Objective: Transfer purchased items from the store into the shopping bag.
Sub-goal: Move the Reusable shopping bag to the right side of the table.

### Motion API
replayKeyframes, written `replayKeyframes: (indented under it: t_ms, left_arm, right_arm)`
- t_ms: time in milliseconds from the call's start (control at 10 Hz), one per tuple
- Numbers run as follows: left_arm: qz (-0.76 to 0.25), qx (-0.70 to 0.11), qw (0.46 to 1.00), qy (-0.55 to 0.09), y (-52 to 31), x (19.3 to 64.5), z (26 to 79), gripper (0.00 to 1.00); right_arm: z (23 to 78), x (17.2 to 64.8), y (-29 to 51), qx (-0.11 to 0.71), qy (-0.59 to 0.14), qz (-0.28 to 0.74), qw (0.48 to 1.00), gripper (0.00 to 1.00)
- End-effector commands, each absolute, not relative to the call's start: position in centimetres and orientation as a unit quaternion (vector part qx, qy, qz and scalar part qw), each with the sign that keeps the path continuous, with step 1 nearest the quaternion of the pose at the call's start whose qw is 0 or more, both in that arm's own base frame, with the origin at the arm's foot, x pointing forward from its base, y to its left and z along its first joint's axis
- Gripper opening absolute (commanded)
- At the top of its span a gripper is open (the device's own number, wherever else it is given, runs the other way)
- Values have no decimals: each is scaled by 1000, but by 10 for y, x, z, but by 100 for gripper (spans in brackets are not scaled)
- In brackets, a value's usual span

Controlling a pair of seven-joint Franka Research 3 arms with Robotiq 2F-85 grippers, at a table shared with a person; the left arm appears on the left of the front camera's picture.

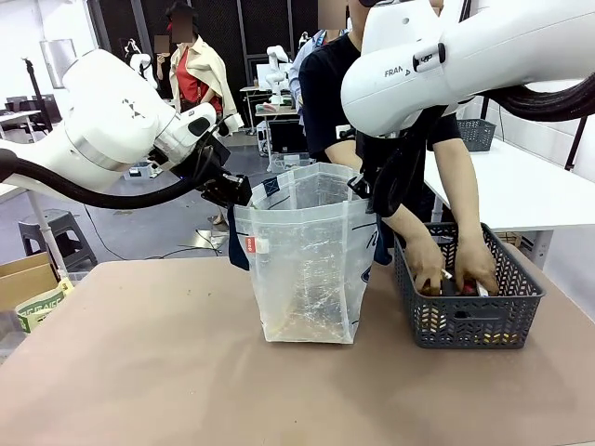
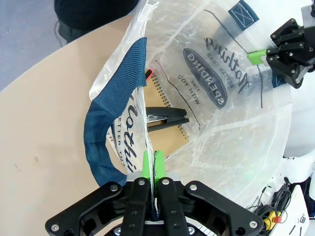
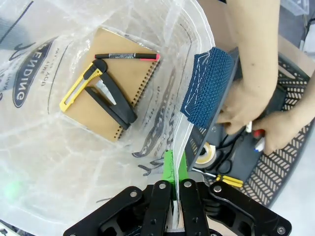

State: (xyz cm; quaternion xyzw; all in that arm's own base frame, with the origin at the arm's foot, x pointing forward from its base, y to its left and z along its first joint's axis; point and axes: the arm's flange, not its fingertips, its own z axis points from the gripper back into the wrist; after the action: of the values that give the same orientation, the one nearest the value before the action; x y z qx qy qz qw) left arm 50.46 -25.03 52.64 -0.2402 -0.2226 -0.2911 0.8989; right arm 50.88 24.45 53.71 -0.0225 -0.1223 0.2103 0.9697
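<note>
The translucent shopping bag [image 1: 307, 265] stands upright mid-table, its mouth held wide. My left gripper [image 1: 244, 190] [image 2: 150, 164] is shut on the bag's left rim beside the blue handle [image 2: 106, 137]. Across the mouth, my right gripper [image 1: 361, 186] [image 3: 173, 167] is shut on the right rim. At the bottom of the bag lie a brown spiral notebook [image 3: 133, 73], a yellow box cutter [image 3: 78, 88], a black stapler [image 3: 110, 105] and a marker [image 3: 128, 56]. The dark grey basket [image 1: 474, 321] sits right of the bag. A person's hands [image 1: 456, 269] reach into it among a tape roll [image 3: 209, 152] and dark items.
A cardboard box [image 1: 26, 279] stands off the table's left edge. A white table [image 1: 521, 186] with a second basket is behind at the right. The person stands close behind the bag and basket. Bare brown tabletop [image 1: 139, 372] lies in front.
</note>
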Motion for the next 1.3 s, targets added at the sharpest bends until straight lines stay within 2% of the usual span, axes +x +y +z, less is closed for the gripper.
replayKeyframes:
  t_ms: [0,1200]
  left_arm:
    - [-290,-239,898,-228,-249,505,529,0]
    - [-290,-239,898,-228,-249,505,529,0]
  right_arm:
    - [537,510,243,-23,-121,207,971,0]
    - [537,510,243,-23,-121,207,971,0]
